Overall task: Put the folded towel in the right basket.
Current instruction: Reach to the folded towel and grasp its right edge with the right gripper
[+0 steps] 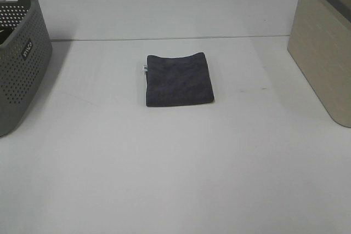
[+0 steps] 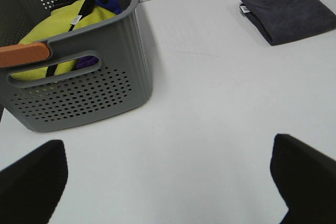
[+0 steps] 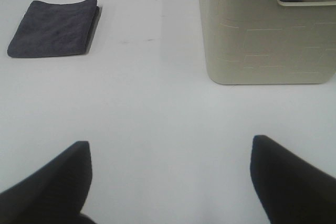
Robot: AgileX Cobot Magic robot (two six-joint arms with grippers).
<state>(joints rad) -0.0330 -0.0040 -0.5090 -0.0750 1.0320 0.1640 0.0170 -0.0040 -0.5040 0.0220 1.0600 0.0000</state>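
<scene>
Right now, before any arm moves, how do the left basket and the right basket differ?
The left basket is grey; the right basket is beige. The left basket's walls are perforated with small holes; the right basket's are solid. The left basket holds yellow cloth; the right basket's inside is hidden. Both have handle slots near the rim and stand on the white table.

White table — folded towel centre, grey basket L, beige basket R.
</scene>
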